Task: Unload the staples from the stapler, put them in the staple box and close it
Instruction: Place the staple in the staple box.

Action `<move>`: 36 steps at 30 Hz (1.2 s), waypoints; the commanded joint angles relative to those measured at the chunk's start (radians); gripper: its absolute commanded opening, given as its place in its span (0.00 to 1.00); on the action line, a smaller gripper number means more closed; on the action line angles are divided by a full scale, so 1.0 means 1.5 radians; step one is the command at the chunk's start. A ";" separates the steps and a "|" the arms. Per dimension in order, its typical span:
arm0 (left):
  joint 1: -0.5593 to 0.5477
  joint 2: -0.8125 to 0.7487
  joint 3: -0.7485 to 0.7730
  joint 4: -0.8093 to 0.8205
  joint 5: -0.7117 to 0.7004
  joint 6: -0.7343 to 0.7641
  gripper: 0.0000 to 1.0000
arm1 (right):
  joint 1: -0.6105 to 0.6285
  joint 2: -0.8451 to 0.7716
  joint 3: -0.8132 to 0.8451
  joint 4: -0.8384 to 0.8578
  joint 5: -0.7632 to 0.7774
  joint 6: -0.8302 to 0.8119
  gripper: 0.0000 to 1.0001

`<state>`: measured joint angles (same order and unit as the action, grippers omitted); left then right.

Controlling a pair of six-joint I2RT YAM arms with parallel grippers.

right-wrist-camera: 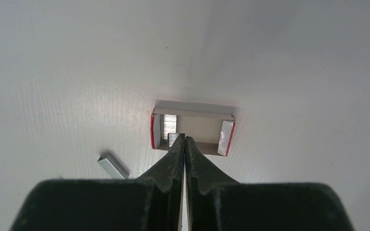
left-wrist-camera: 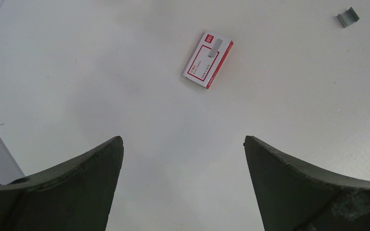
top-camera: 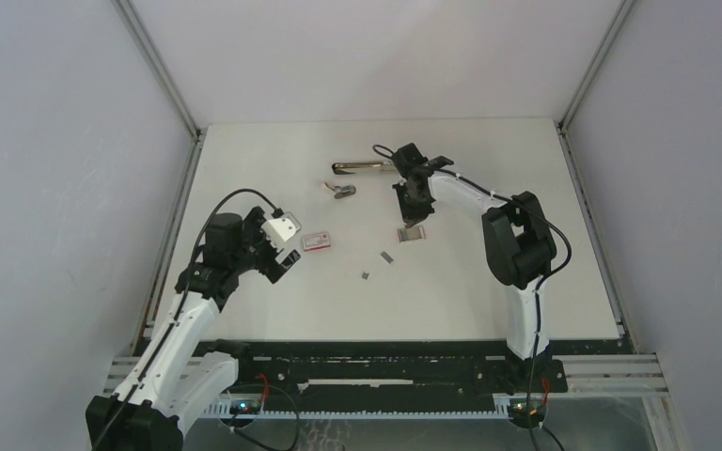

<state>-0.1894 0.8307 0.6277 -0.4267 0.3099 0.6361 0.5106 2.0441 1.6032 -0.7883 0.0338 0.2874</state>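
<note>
Right wrist view: right end effector (right-wrist-camera: 185, 140) was recorded shut at frame centre, tips against staples (right-wrist-camera: 175, 139) in the open box (right-wrist-camera: 192, 109); whether they were gripped could not be told. Left end effector (left-wrist-camera: 183, 144) was held open. Risk judged: strip flicked outside the box by slipping tips.

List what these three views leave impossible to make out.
- Top view: the far stapler is too small to show whether it is loaded.
- Right wrist view: the shut right tool hides whether it pinches the staple strip in the open box.
- Left wrist view: the print on the red-and-white box is too small to read.
</note>
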 commanded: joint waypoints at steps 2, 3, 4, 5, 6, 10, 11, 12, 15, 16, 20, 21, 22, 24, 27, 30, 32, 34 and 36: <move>0.004 -0.007 -0.007 0.025 0.001 -0.005 1.00 | -0.006 0.011 -0.004 0.012 0.002 0.016 0.00; 0.004 -0.007 -0.008 0.025 0.001 -0.005 1.00 | -0.006 0.013 -0.004 0.012 0.002 0.016 0.00; 0.005 -0.007 -0.008 0.026 0.000 -0.004 1.00 | -0.006 0.013 -0.004 0.013 0.003 0.017 0.00; 0.004 -0.007 -0.008 0.026 0.001 -0.004 1.00 | -0.006 0.016 -0.004 0.013 0.003 0.017 0.00; 0.004 -0.006 -0.008 0.026 0.001 -0.004 1.00 | -0.007 0.018 -0.004 0.014 0.003 0.016 0.00; 0.004 -0.007 -0.008 0.026 0.001 -0.004 1.00 | -0.007 0.028 -0.001 0.014 0.012 0.017 0.00; 0.004 -0.009 -0.009 0.026 0.001 -0.004 1.00 | -0.008 0.029 0.000 0.014 0.012 0.017 0.00; 0.004 -0.009 -0.008 0.026 0.001 -0.004 1.00 | -0.008 0.031 0.001 0.013 0.010 0.017 0.00; 0.004 -0.011 -0.009 0.026 0.001 -0.004 1.00 | -0.008 0.033 0.003 0.013 0.011 0.017 0.00; 0.004 -0.011 -0.009 0.026 0.001 -0.003 1.00 | -0.008 0.033 0.004 0.014 0.011 0.018 0.00; 0.004 -0.011 -0.009 0.026 0.001 -0.003 1.00 | -0.007 0.037 0.007 0.015 0.010 0.016 0.00; 0.004 -0.012 -0.009 0.026 0.001 -0.004 1.00 | -0.007 0.037 0.007 0.015 0.009 0.016 0.00; 0.004 -0.012 -0.009 0.026 0.001 -0.004 1.00 | -0.007 0.038 0.007 0.015 0.009 0.016 0.00; 0.004 -0.012 -0.009 0.026 0.001 -0.003 1.00 | -0.006 0.040 0.008 0.015 0.009 0.015 0.00; 0.004 -0.012 -0.009 0.026 0.002 -0.004 1.00 | -0.007 0.040 0.008 0.016 0.008 0.013 0.00; 0.004 -0.011 -0.009 0.026 0.002 -0.004 1.00 | -0.006 0.041 0.009 0.016 0.008 0.013 0.00; 0.004 -0.011 -0.009 0.026 0.002 -0.003 1.00 | -0.005 0.042 0.010 0.016 0.009 0.012 0.00; 0.004 -0.011 -0.009 0.026 0.002 -0.003 1.00 | -0.005 0.043 0.010 0.017 0.010 0.013 0.00; 0.004 -0.012 -0.009 0.026 0.002 -0.003 1.00 | -0.004 0.044 0.011 0.017 0.010 0.013 0.00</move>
<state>-0.1894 0.8303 0.6277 -0.4263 0.3096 0.6365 0.5037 2.1006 1.5974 -0.7853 0.0372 0.2932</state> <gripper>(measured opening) 0.996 0.000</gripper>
